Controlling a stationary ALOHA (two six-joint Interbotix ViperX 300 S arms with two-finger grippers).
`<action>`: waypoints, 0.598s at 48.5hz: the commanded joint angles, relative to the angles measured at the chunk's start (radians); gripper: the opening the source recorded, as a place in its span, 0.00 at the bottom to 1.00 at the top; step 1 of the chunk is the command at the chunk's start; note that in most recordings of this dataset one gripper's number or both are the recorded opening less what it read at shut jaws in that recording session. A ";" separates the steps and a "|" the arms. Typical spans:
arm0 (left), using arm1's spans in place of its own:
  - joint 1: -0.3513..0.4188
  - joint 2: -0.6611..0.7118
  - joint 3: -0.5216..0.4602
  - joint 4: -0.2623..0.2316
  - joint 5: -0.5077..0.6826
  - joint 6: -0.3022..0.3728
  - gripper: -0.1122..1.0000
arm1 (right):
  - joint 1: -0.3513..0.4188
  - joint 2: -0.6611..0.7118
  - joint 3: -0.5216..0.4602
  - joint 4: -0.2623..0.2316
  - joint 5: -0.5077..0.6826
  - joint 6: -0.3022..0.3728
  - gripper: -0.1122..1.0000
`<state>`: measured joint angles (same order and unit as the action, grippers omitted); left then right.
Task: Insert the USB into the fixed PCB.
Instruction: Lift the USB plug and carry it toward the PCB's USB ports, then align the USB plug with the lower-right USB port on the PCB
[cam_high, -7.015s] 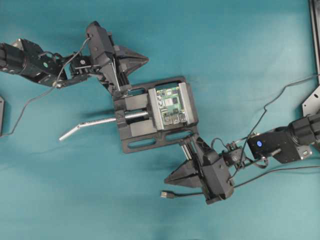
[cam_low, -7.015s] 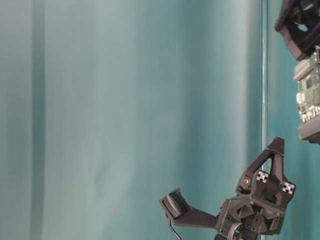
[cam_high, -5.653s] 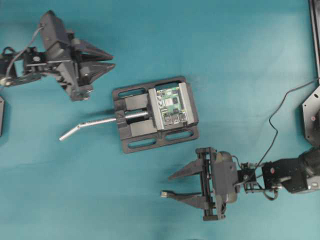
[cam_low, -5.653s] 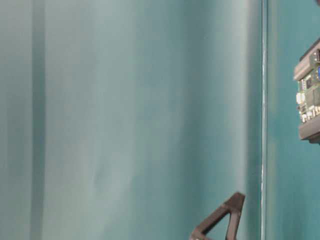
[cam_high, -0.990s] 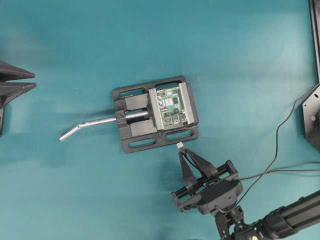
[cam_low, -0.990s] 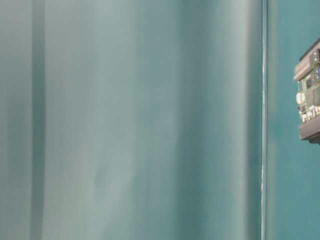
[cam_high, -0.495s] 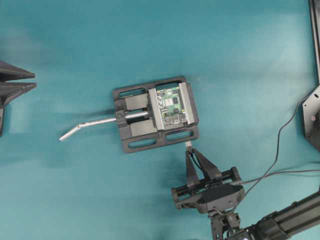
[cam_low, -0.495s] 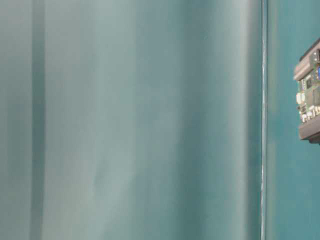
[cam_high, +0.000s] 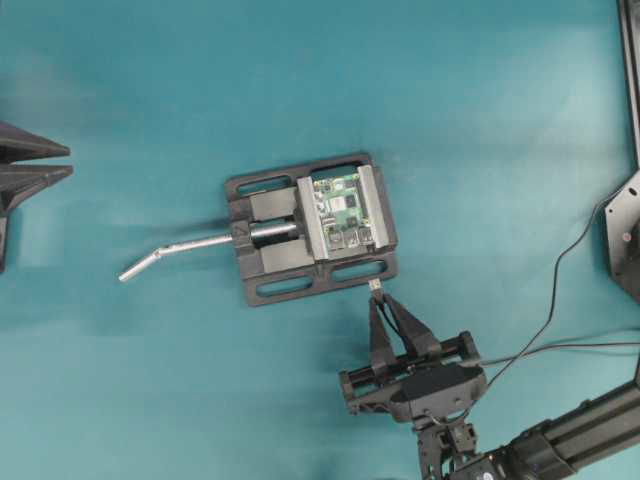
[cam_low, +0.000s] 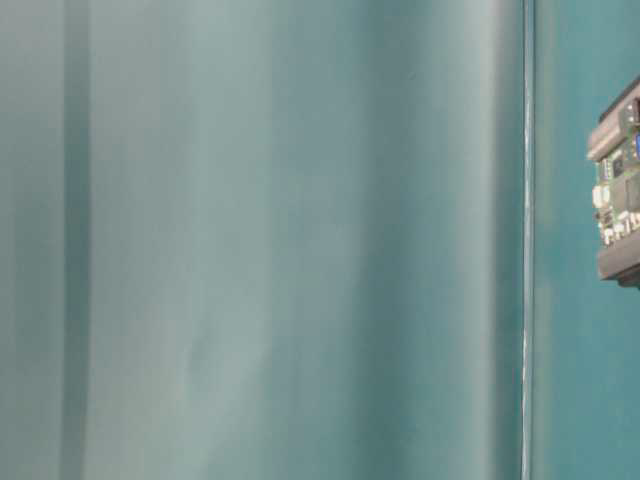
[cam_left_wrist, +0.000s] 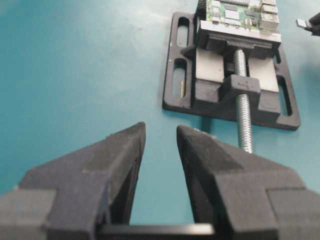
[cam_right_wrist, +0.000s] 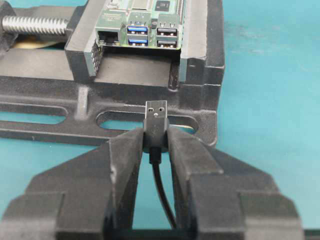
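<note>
From overhead, my right claw (cam_high: 377, 293) pinches the USB (cam_high: 376, 286) just below the black vise (cam_high: 262, 212) clamping the fixed PCB (cam_high: 340, 212) at centre, my left claw (cam_high: 62, 162) spread at left edge; my right wrist view shows the plug facing the board's ports.

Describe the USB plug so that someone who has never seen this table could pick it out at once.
Find the black vise on the teal table, holding the green PCB. Just off its near edge, the right gripper pinches the USB. Its square silver tip and thin black cable set it apart.
</note>
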<state>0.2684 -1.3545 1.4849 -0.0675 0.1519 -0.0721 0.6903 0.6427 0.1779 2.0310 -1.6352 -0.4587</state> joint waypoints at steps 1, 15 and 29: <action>-0.002 0.008 -0.028 0.005 -0.005 -0.002 0.42 | 0.002 -0.021 -0.014 -0.003 -0.011 0.002 0.29; 0.000 0.008 -0.028 0.003 -0.005 -0.002 0.42 | 0.000 -0.031 -0.017 -0.003 -0.012 0.002 0.29; 0.000 0.008 -0.028 0.003 -0.005 -0.002 0.42 | -0.014 -0.038 -0.017 -0.006 -0.014 0.000 0.29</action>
<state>0.2700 -1.3545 1.4849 -0.0660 0.1519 -0.0721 0.6811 0.6412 0.1764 2.0310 -1.6352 -0.4587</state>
